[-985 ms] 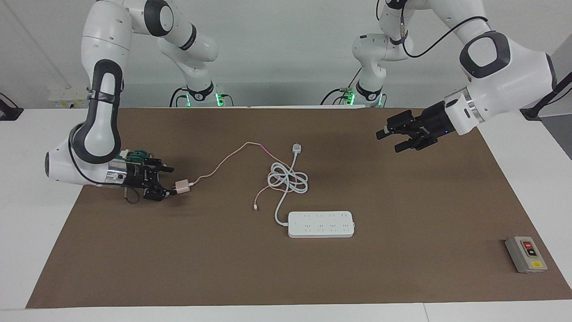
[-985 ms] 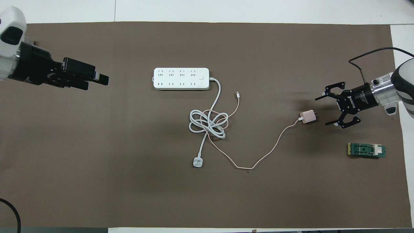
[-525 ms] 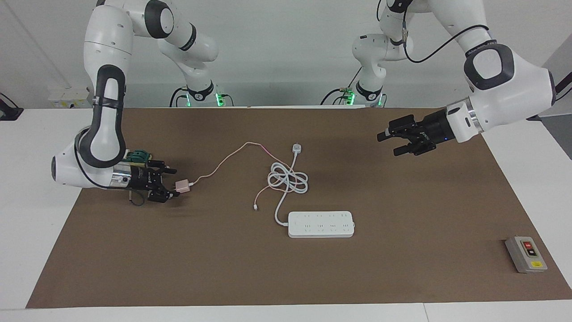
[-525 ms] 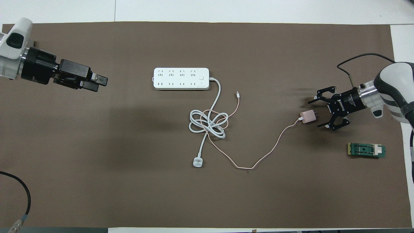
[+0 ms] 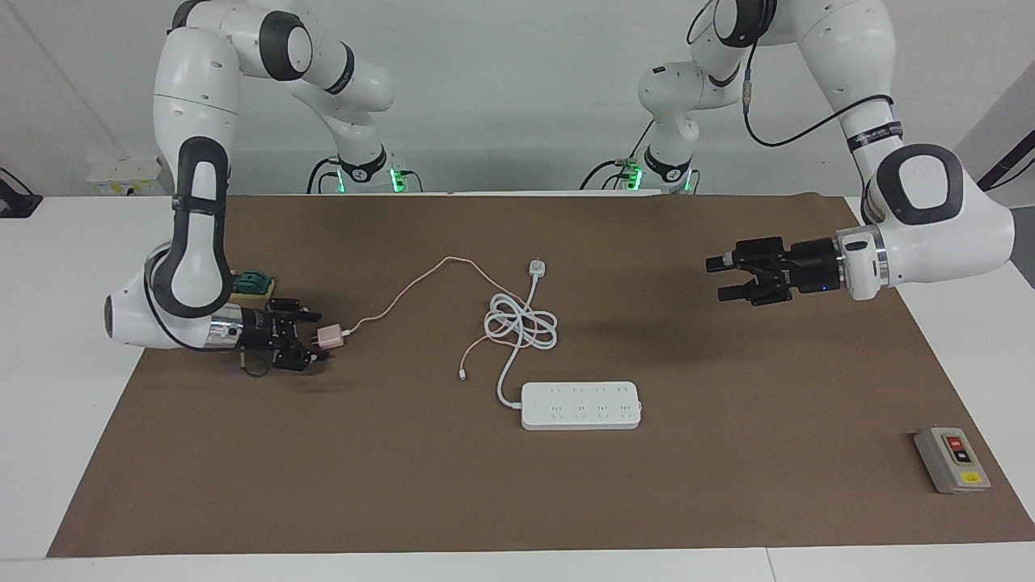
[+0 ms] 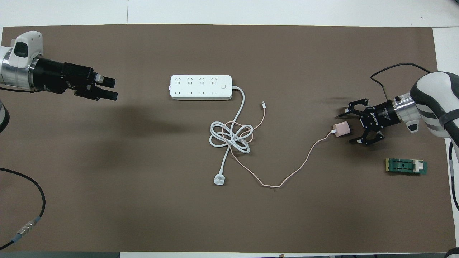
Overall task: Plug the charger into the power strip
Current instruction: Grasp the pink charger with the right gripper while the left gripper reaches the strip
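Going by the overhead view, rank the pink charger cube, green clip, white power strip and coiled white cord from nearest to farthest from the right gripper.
From the right gripper, open:
1. Pale-pink charger cube, at its fingertips.
2. Green clip, nearer the robots.
3. Coiled white cord, mid-table.
4. Long white power strip, toward the left arm's end.

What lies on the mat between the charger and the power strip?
Between charger and power strip lie the thin pink cable and the strip's coiled white cord, clearest overhead.
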`<state>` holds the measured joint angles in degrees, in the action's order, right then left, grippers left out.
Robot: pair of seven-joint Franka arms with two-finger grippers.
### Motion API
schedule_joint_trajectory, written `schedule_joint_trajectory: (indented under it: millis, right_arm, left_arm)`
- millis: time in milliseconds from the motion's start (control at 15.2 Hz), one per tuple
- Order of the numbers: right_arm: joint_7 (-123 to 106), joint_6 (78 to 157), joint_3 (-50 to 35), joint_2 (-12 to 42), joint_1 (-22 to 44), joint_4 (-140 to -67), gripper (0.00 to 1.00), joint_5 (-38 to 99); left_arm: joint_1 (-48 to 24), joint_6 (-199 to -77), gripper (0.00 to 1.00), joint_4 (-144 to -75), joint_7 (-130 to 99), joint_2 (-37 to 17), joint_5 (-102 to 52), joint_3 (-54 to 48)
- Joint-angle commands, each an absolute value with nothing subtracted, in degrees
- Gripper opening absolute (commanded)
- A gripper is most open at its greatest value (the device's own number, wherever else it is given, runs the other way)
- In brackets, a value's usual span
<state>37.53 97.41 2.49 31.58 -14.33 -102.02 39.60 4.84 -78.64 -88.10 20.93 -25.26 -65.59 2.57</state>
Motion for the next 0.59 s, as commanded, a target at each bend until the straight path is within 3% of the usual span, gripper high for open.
schedule_joint_trajectory:
  millis: [0, 197, 263, 394, 460, 525]
  right_arm:
    - [35.77, 98.26, 2.11, 31.46, -14.59, -102.74, 1.0, 41.31]
    - [34.02, 98.61, 2.11, 31.46, -14.5, -103.45, 1.0, 41.31]
    - [33.4, 98.61, 2.11, 31.38, -14.68, -103.8, 0.8, 41.4]
    - [32.09, 98.53, 2.11, 31.38, -14.59, -103.89, 0.13, 41.75]
    - [31.21, 98.61, 2.11, 31.38, -14.33, -103.89, 0.0, 41.75]
    - [30.51, 98.7, 2.11, 31.38, -14.15, -103.89, 0.0, 41.75]
  left_arm:
    - [4.57, -77.61, 0.99, -88.24, 21.97, -27.67, -72.57, 2.37]
    - [2.47, -78.74, 0.99, -88.5, 22.5, -29.0, -78.64, 2.37]
    - [1.76, -79.88, 0.99, -88.51, 23.46, -29.79, -80.32, 2.37]
    - [-0.86, -84.09, 0.99, -88.59, 26.44, -30.76, -83.65, 2.37]
    - [-2.01, -85.5, 0.99, -88.68, 26.72, -30.76, -85.5, 2.37]
    - [-3.41, -87.34, 0.99, -89.03, 26.72, -30.5, -86.65, 2.37]
